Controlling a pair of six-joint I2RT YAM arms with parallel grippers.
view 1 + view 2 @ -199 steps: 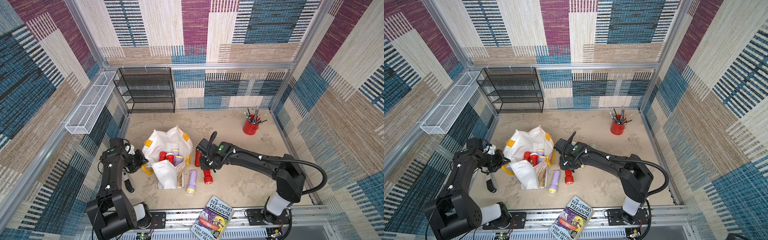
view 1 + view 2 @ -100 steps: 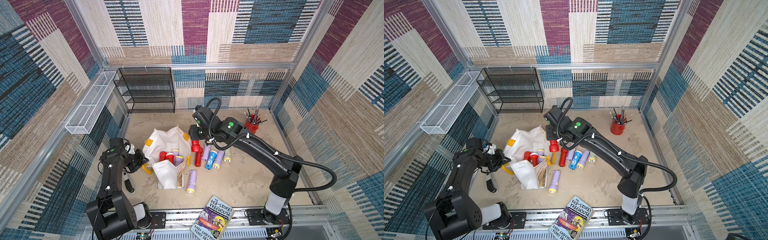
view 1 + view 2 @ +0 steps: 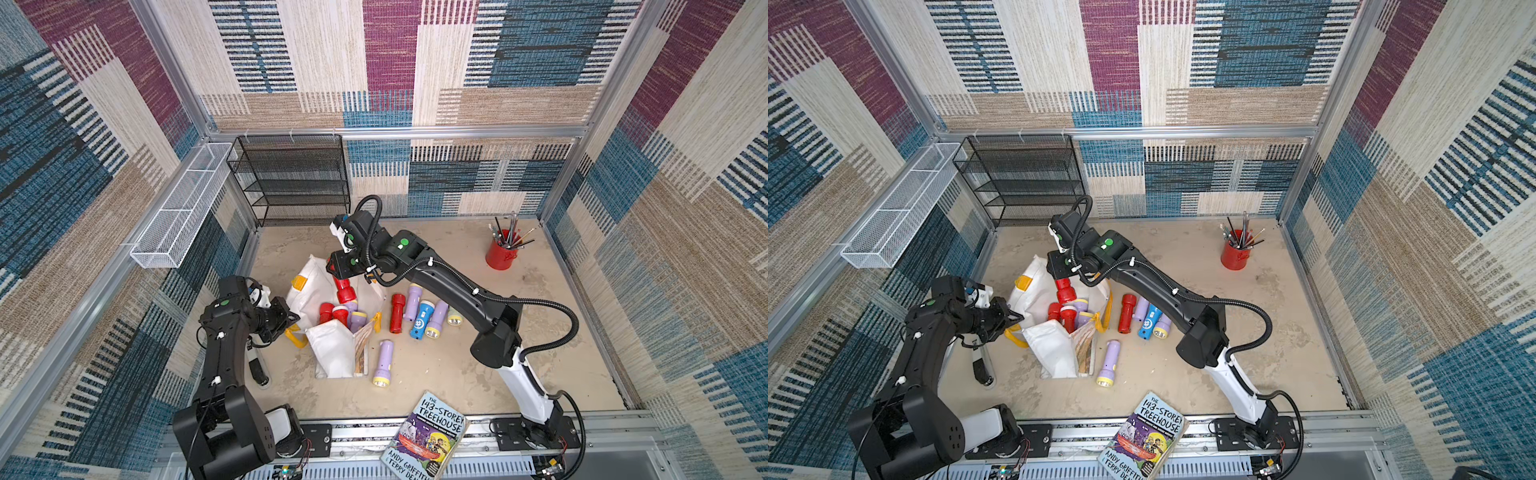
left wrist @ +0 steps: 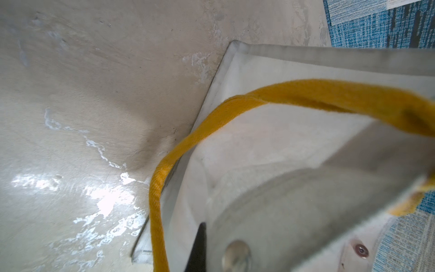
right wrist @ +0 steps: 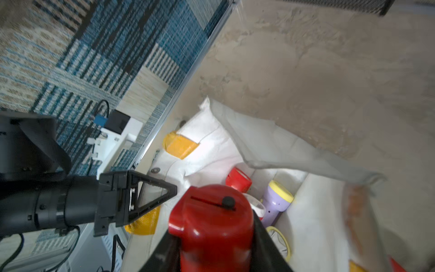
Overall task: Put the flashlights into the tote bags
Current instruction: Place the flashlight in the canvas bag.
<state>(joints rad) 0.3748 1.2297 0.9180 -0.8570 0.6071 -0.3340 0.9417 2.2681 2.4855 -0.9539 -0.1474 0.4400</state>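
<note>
Six flashlights (image 3: 423, 320) lay loose on the counter (image 3: 457, 374). Right jaws gripped a red flashlight (image 5: 211, 219) above the tote bag (image 3: 311, 291) mouth; left jaws clenched its rim, apparently holding it open.

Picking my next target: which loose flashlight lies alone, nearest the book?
The lilac flashlight with the yellow head, beside the tote bag; the other loose flashlights lie bunched in a row farther back.

A red flashlight (image 3: 345, 291) hangs over the open, slumped white tote bag (image 3: 311, 300).
</note>
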